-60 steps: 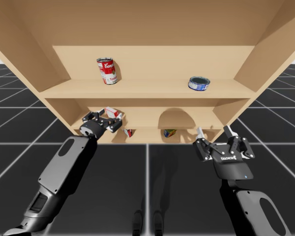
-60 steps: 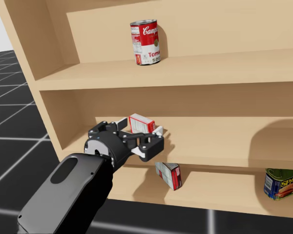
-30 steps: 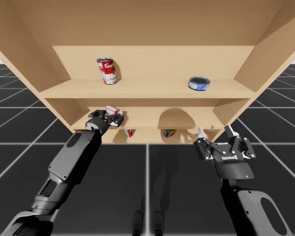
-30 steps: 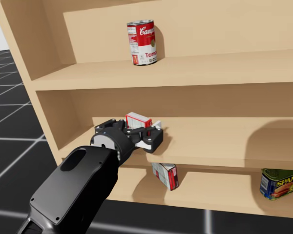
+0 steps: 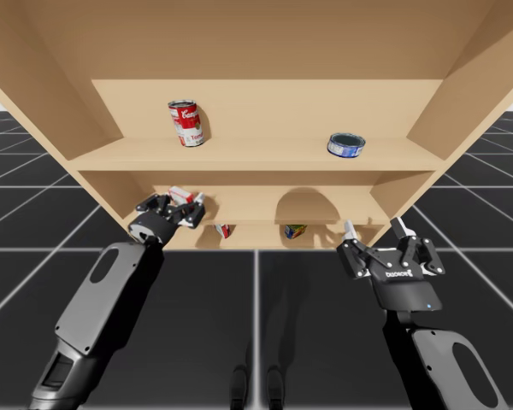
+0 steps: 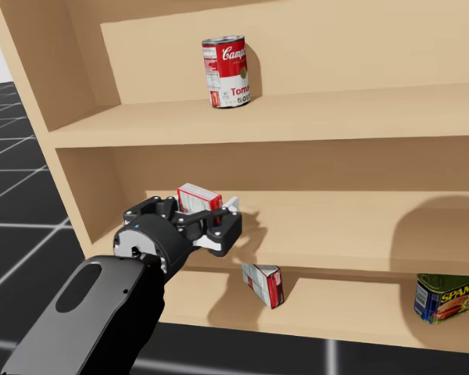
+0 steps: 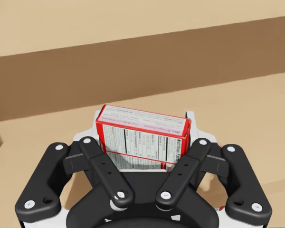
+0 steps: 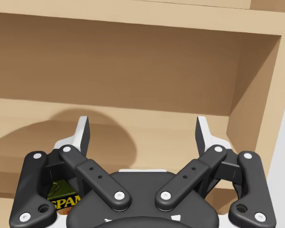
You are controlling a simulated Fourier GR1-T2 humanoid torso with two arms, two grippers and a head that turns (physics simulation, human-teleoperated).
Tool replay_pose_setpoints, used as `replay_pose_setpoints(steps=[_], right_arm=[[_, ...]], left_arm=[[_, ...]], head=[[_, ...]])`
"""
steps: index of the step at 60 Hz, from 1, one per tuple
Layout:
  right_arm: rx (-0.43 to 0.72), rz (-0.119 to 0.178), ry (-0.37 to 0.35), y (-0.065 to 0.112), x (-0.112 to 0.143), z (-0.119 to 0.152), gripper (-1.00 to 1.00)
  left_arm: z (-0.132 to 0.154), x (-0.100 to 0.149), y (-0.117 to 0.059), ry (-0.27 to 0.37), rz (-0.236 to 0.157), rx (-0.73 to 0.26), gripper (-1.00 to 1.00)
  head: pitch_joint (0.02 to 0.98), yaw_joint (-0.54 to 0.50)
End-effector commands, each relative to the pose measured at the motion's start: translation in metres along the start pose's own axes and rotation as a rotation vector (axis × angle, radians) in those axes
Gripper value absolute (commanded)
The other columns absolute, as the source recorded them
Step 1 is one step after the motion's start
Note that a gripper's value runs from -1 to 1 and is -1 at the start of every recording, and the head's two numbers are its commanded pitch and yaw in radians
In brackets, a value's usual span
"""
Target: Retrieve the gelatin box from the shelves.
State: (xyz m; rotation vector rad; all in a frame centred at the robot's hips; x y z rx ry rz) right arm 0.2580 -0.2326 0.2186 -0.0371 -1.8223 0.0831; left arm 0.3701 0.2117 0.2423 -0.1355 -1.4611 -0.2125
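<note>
1. On the top board of the tan wooden shelf unit (image 5: 256,154), a red-and-white cylindrical can (image 5: 185,123) is standing.
2. A flat blue round tin (image 5: 346,143) is sitting at its 3 o'clock.
3. On the lowest board, a small red-and-white box (image 6: 263,284) is leaning, a blue-and-yellow rectangular can (image 6: 444,297) at its 3 o'clock.

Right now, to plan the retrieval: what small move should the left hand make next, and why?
Probably draw the box straight back out of the shelf: the left hand is shut on it from both sides.
</note>
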Motion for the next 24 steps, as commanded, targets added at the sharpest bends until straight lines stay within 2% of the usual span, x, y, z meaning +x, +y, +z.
replay_pose_setpoints(steps=[1, 11, 15, 24], right_arm=[[-0.001, 0.004, 0.000, 0.000, 0.000, 0.000, -1.00], [-0.002, 0.007, 0.004, 0.000, -0.001, 0.000, -1.00], [-0.003, 0.008, 0.007, 0.000, -0.001, 0.000, -1.00], [-0.004, 0.012, 0.008, 0.001, -0.001, 0.000, -1.00]], left_arm=[[0.022, 0.015, -0.009, -0.045, -0.055, -0.120, 0.94], [0.052, 0.017, -0.005, -0.061, -0.060, -0.109, 0.94], [0.062, 0.015, -0.001, -0.064, -0.078, -0.092, 0.95], [0.082, 0.012, 0.007, -0.063, -0.067, -0.079, 0.98]], head=[[0.507, 0.25], [0.500, 0.25], [0.498, 0.25], [0.497, 0.26]])
